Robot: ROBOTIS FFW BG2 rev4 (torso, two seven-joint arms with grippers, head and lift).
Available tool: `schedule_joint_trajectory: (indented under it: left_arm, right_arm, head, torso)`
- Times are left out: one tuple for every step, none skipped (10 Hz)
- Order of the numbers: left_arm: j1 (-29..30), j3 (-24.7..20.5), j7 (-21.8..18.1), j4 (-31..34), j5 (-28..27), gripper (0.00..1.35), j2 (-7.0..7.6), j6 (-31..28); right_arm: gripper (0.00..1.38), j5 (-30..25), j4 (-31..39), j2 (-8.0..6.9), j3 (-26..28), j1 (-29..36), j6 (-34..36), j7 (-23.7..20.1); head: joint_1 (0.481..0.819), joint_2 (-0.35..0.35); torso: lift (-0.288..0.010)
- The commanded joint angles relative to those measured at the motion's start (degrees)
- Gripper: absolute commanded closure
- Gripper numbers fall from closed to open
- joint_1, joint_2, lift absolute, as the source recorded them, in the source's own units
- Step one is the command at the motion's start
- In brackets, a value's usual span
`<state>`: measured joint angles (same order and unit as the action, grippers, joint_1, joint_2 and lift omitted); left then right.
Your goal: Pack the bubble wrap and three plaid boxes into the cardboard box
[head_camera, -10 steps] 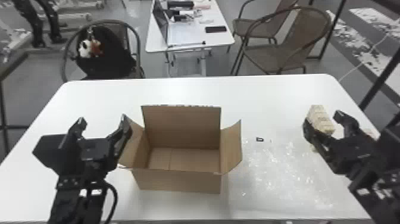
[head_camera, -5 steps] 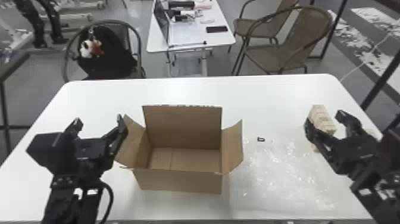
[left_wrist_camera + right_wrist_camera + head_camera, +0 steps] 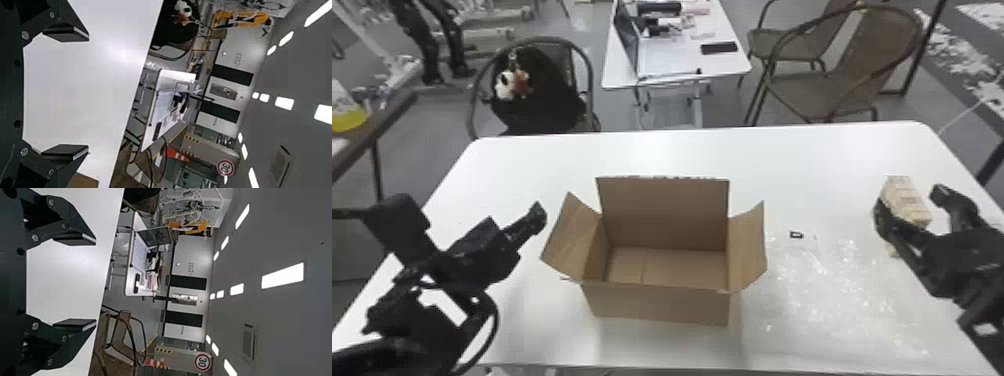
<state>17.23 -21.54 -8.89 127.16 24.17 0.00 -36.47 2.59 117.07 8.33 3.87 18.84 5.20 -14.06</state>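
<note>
The cardboard box (image 3: 659,300) stands on the table with its flaps raised and its bare floor visible. To its right lies clear bubble wrap (image 3: 832,285), spread flat. Left of the box my left gripper (image 3: 513,226) is over the table; in the left wrist view the left gripper (image 3: 89,94) is open on nothing. A plaid box (image 3: 907,200) is at the far right, partly covered by a finger of my right gripper (image 3: 911,199). Seen from the right wrist, the right gripper (image 3: 95,282) stands open, with nothing between its pads.
The white table (image 3: 652,150) carries a small black rectangular piece (image 3: 796,234) at the wrap's rear edge. Behind the table are a chair with a black bag (image 3: 542,95), wicker chairs (image 3: 847,75) and a second table (image 3: 677,77) with a laptop.
My left arm has swung and its gripper has turned, its fingertips now reaching toward the right beside the box's left flap. My right arm has stayed nearly where it was.
</note>
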Motion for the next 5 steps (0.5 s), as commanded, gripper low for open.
schedule_joint_trajectory:
  left_arm:
    - [-0.6, -1.7, 0.1, 0.9, 7.8, 0.28, -0.15, -8.7]
    - [-1.2, -2.5, 0.0, 1.8, 10.5, 0.28, -0.15, -12.8]
    - [-1.5, -2.4, 0.0, 2.1, 11.0, 0.28, -0.15, -13.5]
    - [-1.9, -2.5, 0.0, 2.1, 11.7, 0.29, -0.15, -15.2]
    - [-2.0, -2.5, 0.0, 2.1, 11.4, 0.29, -0.15, -16.0]
  right_arm:
    - [0.52, -0.4, 0.1, 0.02, 0.0, 0.1, 0.0, 0.0]
    - [0.52, -1.1, 0.3, -0.07, 0.0, 0.1, 0.0, 0.0]
    - [0.52, -1.5, 0.3, -0.07, -0.2, 0.1, 0.0, 0.0]
    - [0.52, -1.5, 0.3, -0.07, -0.3, 0.0, 0.0, 0.0]
    - [0.52, -1.4, 0.3, -0.07, -0.3, 0.0, 0.0, 0.0]
  head:
    - [0.695, 0.123]
    - [0.695, 0.108]
    - [0.695, 0.090]
    - [0.695, 0.080]
    - [0.695, 0.074]
  torso:
    - [-0.148]
    - [-0.148]
    - [-0.148]
    - [-0.148]
    - [-0.148]
